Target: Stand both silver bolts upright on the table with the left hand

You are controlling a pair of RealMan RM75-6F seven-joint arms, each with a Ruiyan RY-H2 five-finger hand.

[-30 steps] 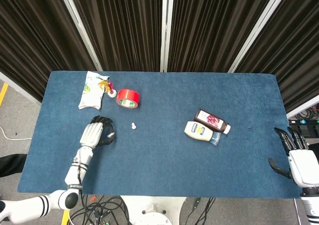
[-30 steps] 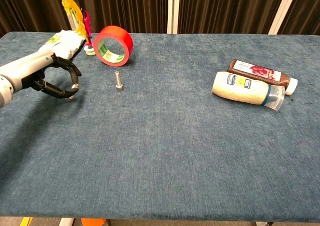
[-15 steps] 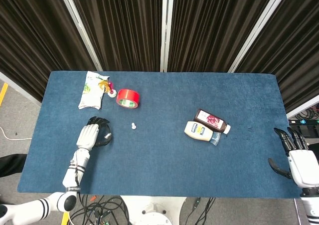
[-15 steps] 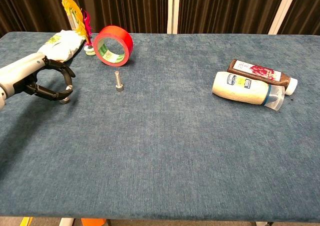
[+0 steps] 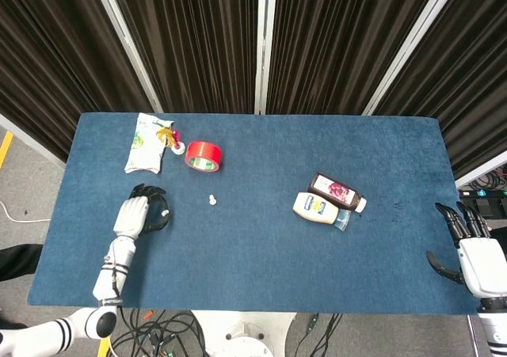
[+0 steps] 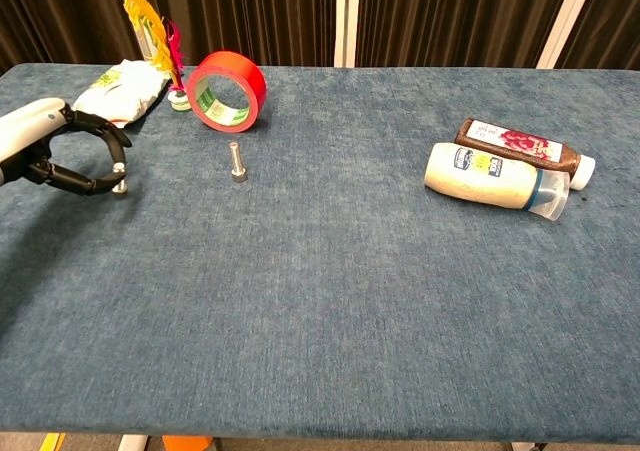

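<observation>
One silver bolt (image 6: 236,161) stands upright on the blue table (image 6: 330,301) in front of the red tape roll; from above it shows as a small white dot (image 5: 212,200). My left hand (image 6: 62,151) is at the left of the table, fingers curled into a ring. It pinches the second silver bolt (image 6: 120,184) at its fingertips, low over the cloth; the head view shows that bolt only as a pale speck (image 5: 164,212) by the left hand (image 5: 136,214). My right hand (image 5: 473,250) rests off the table's right front corner, fingers apart, holding nothing.
A red tape roll (image 6: 227,92), a snack bag (image 6: 122,84) and a feathered shuttlecock (image 6: 160,31) sit at the back left. A white bottle (image 6: 487,176) and a brown sauce bottle (image 6: 520,144) lie side by side at the right.
My left hand has slid left toward the table's left edge, carrying the pinched bolt with it. The standing bolt and the right hand have not moved.
</observation>
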